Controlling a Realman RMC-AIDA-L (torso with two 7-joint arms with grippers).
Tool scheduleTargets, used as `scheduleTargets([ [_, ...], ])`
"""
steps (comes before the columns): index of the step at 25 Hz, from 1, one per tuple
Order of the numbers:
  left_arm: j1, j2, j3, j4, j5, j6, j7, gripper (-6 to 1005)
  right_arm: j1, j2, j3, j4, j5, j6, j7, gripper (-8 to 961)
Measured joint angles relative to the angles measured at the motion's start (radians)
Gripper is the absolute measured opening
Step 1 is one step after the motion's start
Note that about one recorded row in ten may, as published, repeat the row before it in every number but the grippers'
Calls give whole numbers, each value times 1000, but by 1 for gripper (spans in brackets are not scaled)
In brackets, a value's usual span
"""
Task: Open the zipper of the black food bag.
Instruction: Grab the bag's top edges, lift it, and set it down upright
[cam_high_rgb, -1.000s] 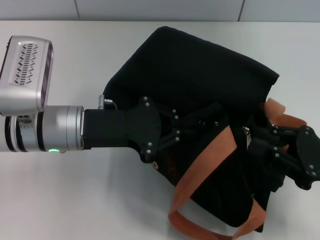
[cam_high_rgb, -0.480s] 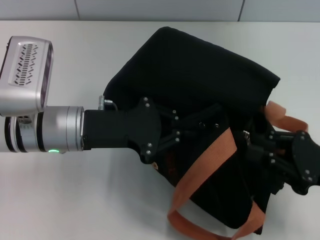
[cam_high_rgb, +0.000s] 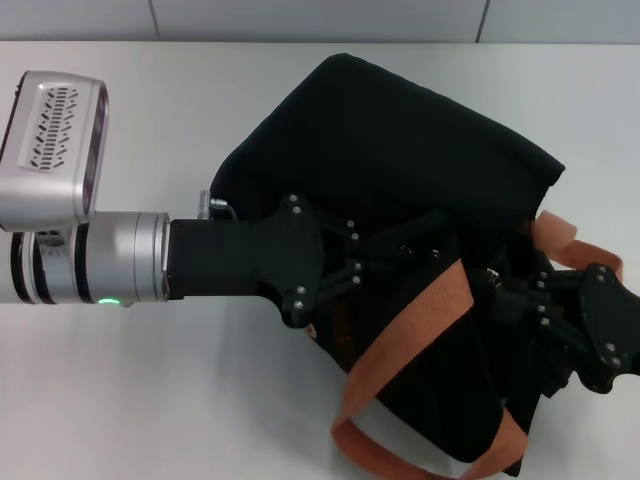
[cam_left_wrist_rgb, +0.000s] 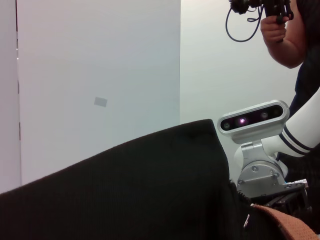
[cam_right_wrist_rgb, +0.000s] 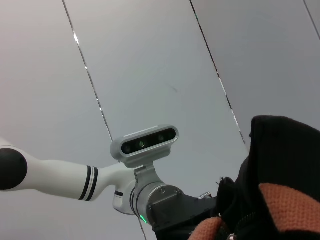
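The black food bag lies on its side on the white table, and its orange-brown strap handles trail toward the near edge. My left gripper reaches in from the left and is shut on a fold of the bag's fabric near its middle. At the bag's right end, beside the zipper edge, is my right gripper. The head view shows the pull tab. In the left wrist view a small silver tab shows next to the strap, under the black bag.
White table spreads to the left and front of the bag, and a grey wall runs along the back. A person holding a device stands behind the right arm's camera. The left arm's camera faces the right wrist.
My right gripper has moved slightly left, closer into the bag's right end, and is still beside the silver tab seen earlier. The bag's right corner and strap shifted a little. The left arm stayed put.
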Motion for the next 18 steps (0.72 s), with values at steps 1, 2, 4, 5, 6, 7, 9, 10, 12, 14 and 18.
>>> scheduleTargets([
  [1,-2,0,0,-4,-1,0,0,91,0,0,0,0,0,0,-2,132],
  [2,-2,0,0,-4,-1,0,0,91,0,0,0,0,0,0,-2,105],
  [4,-3,0,0,-4,0,0,0,91,-2,0,0,0,0,-1,-5,76],
  [5,-3,0,0,-4,0,0,0,91,-3,0,0,0,1,-3,-7,74],
  [6,-4,0,-1,-4,0,0,0,91,-5,0,0,1,1,-9,-8,72],
  [7,-4,0,-1,-4,0,0,0,91,-5,0,0,1,1,-9,-8,69],
  [9,-4,0,-3,-5,-1,1,0,91,-6,-2,3,4,2,-10,-7,64],
  [10,-4,0,-5,-5,-1,1,0,91,-7,-3,4,6,3,-11,-6,59],
  [12,-4,0,-5,-5,-7,0,0,91,-8,-5,5,8,4,-15,-5,48],
  [14,0,0,-3,-5,-23,0,0,91,-9,-5,6,8,5,-20,-5,37],
  [18,14,2,1,-5,-58,1,0,91,-11,-6,7,8,6,-23,-6,23],
])
